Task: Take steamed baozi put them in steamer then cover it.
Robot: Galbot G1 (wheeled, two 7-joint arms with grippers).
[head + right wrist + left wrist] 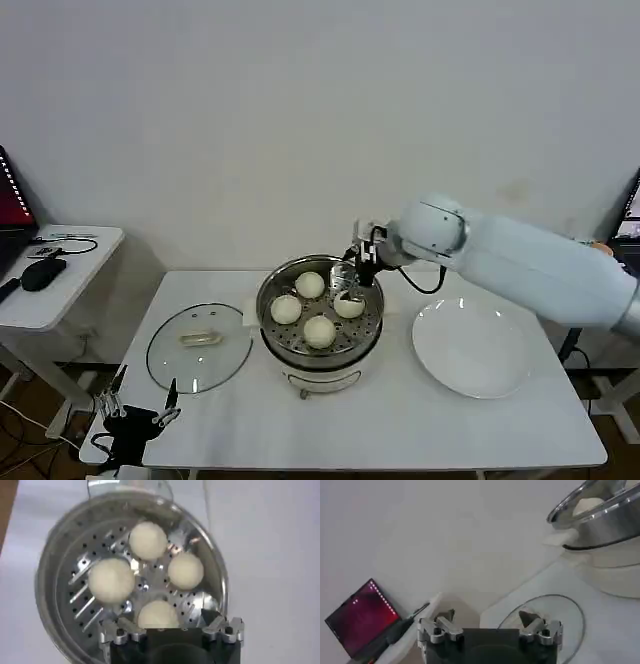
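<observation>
Four small round cream-white steamed baozi sit on the perforated metal tray inside the round shiny stainless-steel steamer. The right gripper hangs over the nearest bun, its fingers spread apart.

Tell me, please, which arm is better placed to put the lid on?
Left, probably: the left gripper sits open beside the cover; the right gripper hovers over the steamer.
</observation>
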